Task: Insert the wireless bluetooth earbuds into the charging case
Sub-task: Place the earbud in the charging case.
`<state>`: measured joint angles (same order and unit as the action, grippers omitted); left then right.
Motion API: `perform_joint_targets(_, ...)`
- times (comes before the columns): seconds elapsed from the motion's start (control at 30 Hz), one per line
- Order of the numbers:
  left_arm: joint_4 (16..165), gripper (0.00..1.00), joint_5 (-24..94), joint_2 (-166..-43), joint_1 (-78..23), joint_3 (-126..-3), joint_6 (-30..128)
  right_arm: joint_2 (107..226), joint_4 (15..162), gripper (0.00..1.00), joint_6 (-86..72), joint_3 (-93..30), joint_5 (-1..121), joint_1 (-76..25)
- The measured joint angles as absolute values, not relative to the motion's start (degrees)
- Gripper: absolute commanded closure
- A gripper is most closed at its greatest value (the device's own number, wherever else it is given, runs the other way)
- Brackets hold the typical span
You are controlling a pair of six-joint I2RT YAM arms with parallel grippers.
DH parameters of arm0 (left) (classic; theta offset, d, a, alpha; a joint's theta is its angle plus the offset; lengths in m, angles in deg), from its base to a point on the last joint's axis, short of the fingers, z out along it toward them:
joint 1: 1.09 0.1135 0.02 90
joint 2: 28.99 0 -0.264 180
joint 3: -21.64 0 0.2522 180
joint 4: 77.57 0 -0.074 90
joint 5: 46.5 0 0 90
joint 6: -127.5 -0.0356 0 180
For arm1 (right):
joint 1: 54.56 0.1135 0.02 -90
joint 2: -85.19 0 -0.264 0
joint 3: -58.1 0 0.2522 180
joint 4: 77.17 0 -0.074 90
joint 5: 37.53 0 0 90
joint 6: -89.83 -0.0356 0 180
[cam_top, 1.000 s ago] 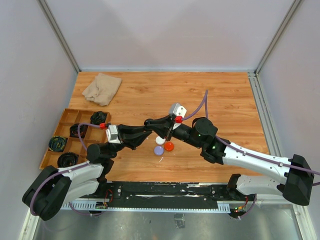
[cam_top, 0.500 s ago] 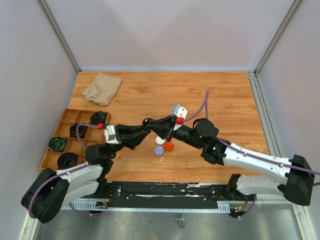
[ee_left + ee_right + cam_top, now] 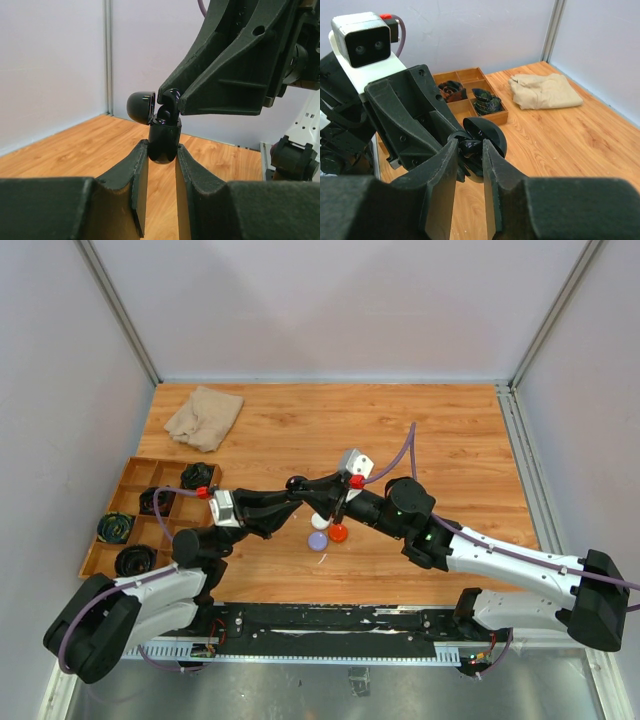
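Black case [image 3: 165, 139], lid open, stands clamped by its base in your left gripper [image 3: 161, 152], held clear of the table [image 3: 450, 440] so its mouth faces up. Your right gripper [image 3: 470, 150], jaws nearly closed, pinches a black earbud [image 3: 167, 107] right at that mouth, seemingly to seat it.

The charging case [image 3: 165, 142] and earbud [image 3: 168, 102] are glossy black plastic. The fingers [image 3: 137, 185] of the left end effector [image 3: 161, 150] look matt, perhaps rubbery. The worktop [image 3: 450, 440] is smooth grained wood, and the cloth [image 3: 204, 417] is soft and rumpled.
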<state>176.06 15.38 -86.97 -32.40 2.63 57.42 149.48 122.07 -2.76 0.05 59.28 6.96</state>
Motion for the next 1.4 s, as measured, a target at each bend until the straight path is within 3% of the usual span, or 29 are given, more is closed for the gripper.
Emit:
perform_joint_targets(0.37, 176.09, 1.0, 15.77, -89.13, -32.4, 3.32, 57.27, 149.48, 117.34, 0.59, -0.23, -0.3, 60.81, 6.94)
perform_joint_targets(1.0, 176.24, 1.0, 15.27, -89.13, -32.4, 4.16, 54.27, 149.46, 99.95, 0.58, 8.93, -5.77, 73.71, 7.09)
perform_joint_targets(1.4, 176.17, 1.0, 12.78, -89.55, -32.4, 4.16, 53.35, 144.19, 98.26, 0.53, 11.84, -5.85, 69.27, 7.07)
